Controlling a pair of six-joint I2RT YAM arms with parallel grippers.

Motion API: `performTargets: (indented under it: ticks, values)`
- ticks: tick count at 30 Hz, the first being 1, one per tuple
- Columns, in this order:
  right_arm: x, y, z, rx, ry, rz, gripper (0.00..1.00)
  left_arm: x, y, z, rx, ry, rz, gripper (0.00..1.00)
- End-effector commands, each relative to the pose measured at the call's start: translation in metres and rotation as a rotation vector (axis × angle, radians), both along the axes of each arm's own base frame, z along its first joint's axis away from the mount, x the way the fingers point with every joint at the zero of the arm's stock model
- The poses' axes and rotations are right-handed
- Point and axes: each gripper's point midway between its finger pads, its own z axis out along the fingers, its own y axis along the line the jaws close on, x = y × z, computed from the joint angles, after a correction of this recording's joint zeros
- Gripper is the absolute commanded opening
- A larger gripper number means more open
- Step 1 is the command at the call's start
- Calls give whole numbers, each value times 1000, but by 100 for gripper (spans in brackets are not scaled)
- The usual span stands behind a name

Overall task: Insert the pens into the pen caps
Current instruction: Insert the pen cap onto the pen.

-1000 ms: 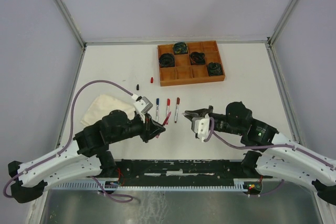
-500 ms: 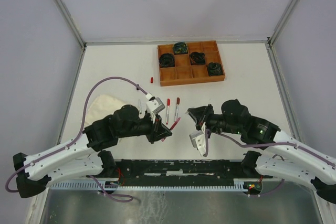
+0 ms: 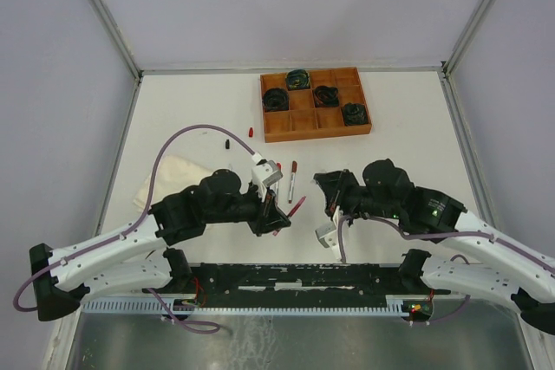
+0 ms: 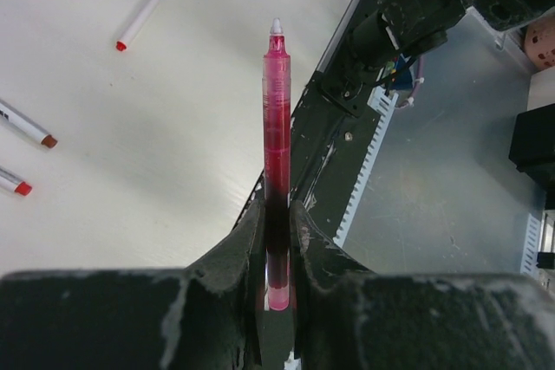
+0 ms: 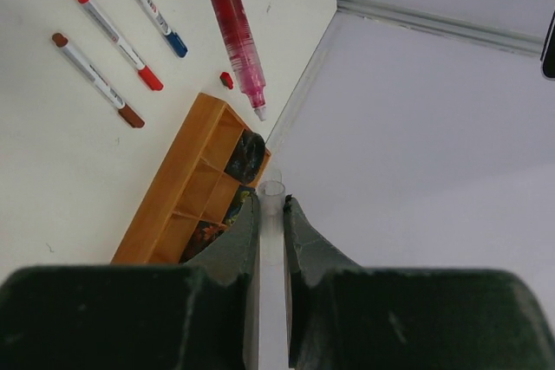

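Two YAM arms: white links, black joints.
L arm (image 3: 108,249) & R arm (image 3: 494,244): white shells w/ rows of small dark dots, bulky black motor housings, black end pieces. A purple cable (image 3: 186,131) runs along each arm; white cam block (image 3: 264,171) at each wrist. L gripper (image 4: 277,214) & R gripper (image 5: 271,205): fingers dark, matte, scuffed w/ pale scratches.

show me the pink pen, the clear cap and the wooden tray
pink pen (image 4: 276,127), left wrist view, mid barrel
clear cap (image 5: 271,214), right wrist view, wall below its open mouth
wooden tray (image 3: 317,135), top view, near wall
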Motion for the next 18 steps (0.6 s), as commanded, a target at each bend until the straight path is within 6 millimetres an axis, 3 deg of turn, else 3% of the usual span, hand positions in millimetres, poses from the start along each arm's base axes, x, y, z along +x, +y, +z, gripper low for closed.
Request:
performTargets:
  ticks: [1, 5, 18]
  values:
    - [0, -2, 24, -42, -110, 45, 0, 2, -13, 40, -141, 13, 23, 3]
    - [-5, -4, 28, -118, -143, 97, 0, 4, -15, 44, -171, 28, 40, 3]
    - [-8, 6, 46, -139, -236, 129, 0, 4, -24, 57, -268, 71, 58, 3]
